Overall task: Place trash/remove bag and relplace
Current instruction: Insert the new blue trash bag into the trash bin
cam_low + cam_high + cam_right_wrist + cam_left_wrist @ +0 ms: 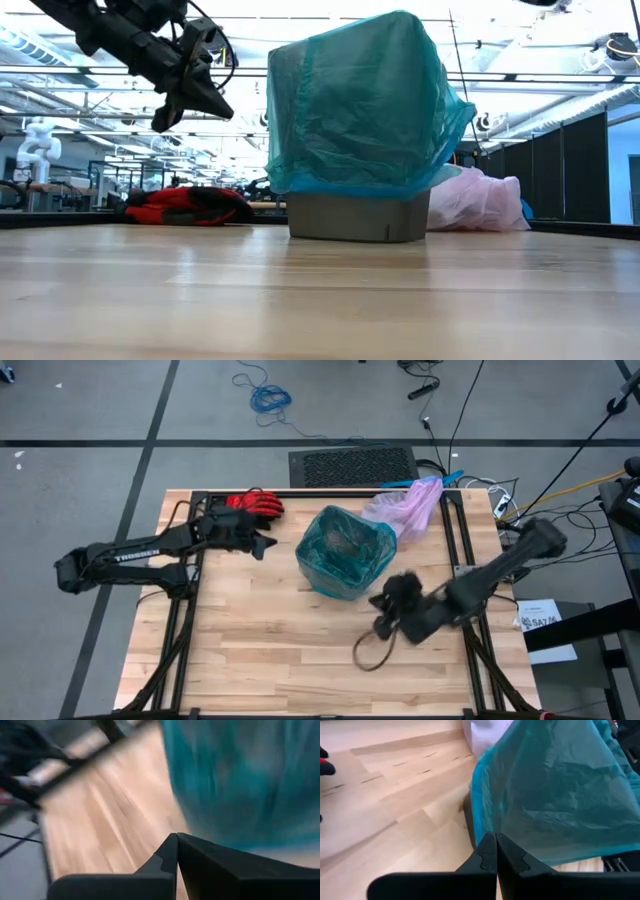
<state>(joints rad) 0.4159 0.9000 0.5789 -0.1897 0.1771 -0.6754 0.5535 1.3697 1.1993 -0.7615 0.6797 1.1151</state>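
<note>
- Bin (355,217): grey, mid-table, upright; lower wall shows beneath the liner in the low view.
- Teal bag (345,550): thin plastic, fitted over the bin's rim and draped down its sides; the replacement looks to be in place.
- Pink bag (408,508): see-through lilac-pink liner, lying crumpled at the table's far edge, just beside the bin on its right-arm side; contents cannot be made out.
- Handling, judged: light, soft, slippery film; likely to tear or slide from a shallow pinch. Best taken at a gathered fold near its mouth.
- Trash: no loose lumps seen on the table.
- Left gripper (263,544): raised above the table near the bin, fingers pressed together, holding nothing.
- Right gripper (385,604): near the bin's near side, fingers together, empty.
- Red glove (256,503): lies at the far edge, behind the left arm.
</note>
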